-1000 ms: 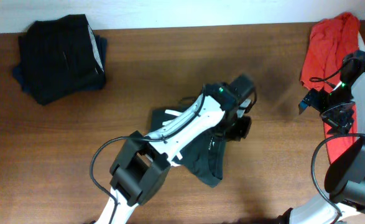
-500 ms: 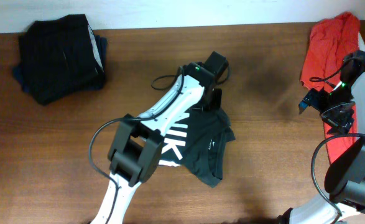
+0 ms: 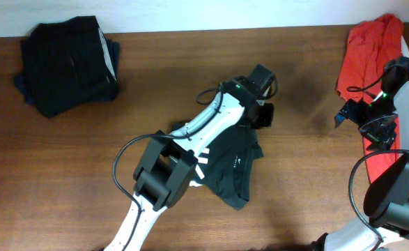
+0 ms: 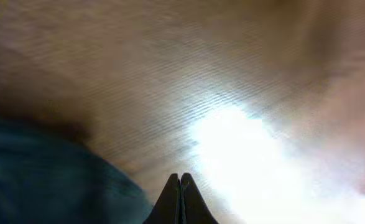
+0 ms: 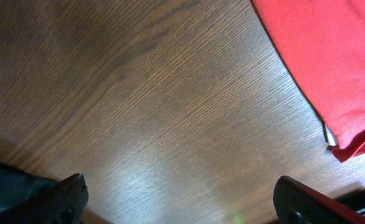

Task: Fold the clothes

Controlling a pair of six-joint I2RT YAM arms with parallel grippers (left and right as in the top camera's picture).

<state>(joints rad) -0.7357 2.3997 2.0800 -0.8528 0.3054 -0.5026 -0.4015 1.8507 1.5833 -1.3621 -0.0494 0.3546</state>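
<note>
Inspecting from the biggest item down, we record the wooden table (image 3: 162,90) first, bearing everything. A folded pile of dark garments (image 3: 68,66) sits well apart from the left gripper (image 3: 263,111), toward the far left corner; we judge it to be finished work set aside. The dark T-shirt (image 3: 232,164) lies crumpled just behind that gripper, under the left arm, with only slivers of white lettering showing. We judge that folding has not yet begun on it. The red shirt (image 3: 368,49) lies beside the right gripper (image 3: 349,111), bunched at the table's right edge, apparently awaiting its turn. In the left wrist view the fingers are pressed together over bare wood, with no cloth seen between them. In the right wrist view the fingers stand wide apart, holding nothing, clear of the work.
</note>
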